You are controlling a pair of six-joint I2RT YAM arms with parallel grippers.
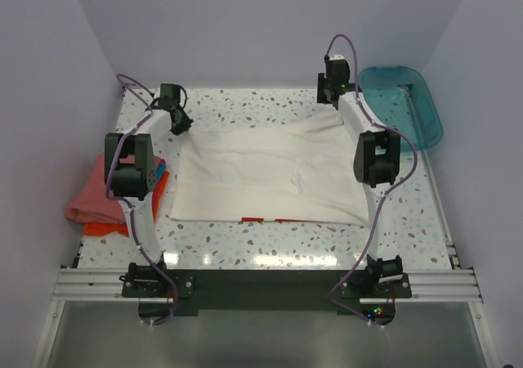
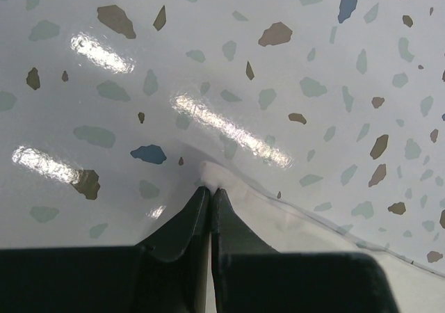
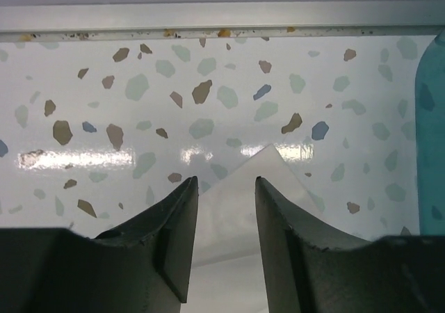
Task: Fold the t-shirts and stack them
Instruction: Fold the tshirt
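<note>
**Item: white t-shirt** (image 1: pixel 270 172). It lies spread flat at the centre of the worktop (image 1: pixel 245 249), with its long axis running left to right across the frame. A strip of red print (image 1: pixel 282 219) shows along its lower edge.

**My left fingers** (image 1: pixel 179 123). At the shirt's upper-left corner and clenched. In the wrist view a tip of white cloth (image 2: pixel 208 167) peeks out at their ends, so I read this as a pinch on that corner.

**My right fingers** (image 1: pixel 330 98). At the upper-right corner and released. They stand apart, with the pointed cloth corner (image 3: pixel 268 167) lying flat between and just beyond them, not gripped.

**Relation for the next move.** Each arm sits at its own top corner, with the body of the shirt toward the bottom of the frame from both. The right corner looks like it needs taking up before any fold toward the lower edge.

**Other tees.** Folded salmon-pink (image 1: pixel 86 200), orange-red (image 1: pixel 102 229) and a blue sliver (image 1: pixel 162 172) sit at the left edge, partly off the worktop beside my left arm.

**Edges and room.**
- A bare strip lies below the shirt.
- A narrower bare strip lies above it, ending at a rail (image 3: pixel 208 17).
- A teal tub (image 1: pixel 404 102) sits at upper right, near my right arm.
</note>
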